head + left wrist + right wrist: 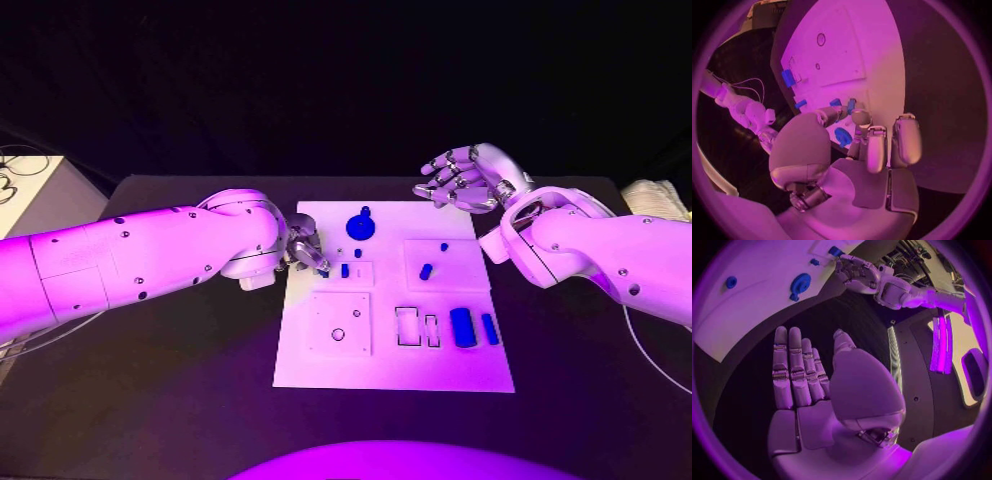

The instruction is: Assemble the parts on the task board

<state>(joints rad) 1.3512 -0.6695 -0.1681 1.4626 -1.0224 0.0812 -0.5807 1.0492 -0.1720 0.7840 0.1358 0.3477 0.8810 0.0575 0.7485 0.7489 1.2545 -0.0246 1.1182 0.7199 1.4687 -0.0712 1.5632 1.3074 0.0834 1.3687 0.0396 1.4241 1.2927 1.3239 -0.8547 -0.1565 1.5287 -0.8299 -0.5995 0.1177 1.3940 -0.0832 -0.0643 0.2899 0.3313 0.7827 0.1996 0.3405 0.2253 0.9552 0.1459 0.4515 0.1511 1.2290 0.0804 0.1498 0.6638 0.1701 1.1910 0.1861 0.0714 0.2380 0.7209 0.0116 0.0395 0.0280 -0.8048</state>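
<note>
White task board (433, 375) lies mid-table, its near edge closest. Left hand (299, 250) rests at the board's left edge, fingertips seemingly pinching a small blue part (345, 270), though I cannot tell for sure. Right hand (464, 179) hovers beyond the far-right corner, fingers apart, holding nothing. Round blue part (361, 226) sits near the far edge.

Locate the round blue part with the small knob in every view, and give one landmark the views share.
Head view: the round blue part lies at the board's far edge, between the hands.
Left wrist view: it sits just beyond the left hand's fingers.
Right wrist view: it lies on the task board.
Shared landmark: the white task board.
</note>
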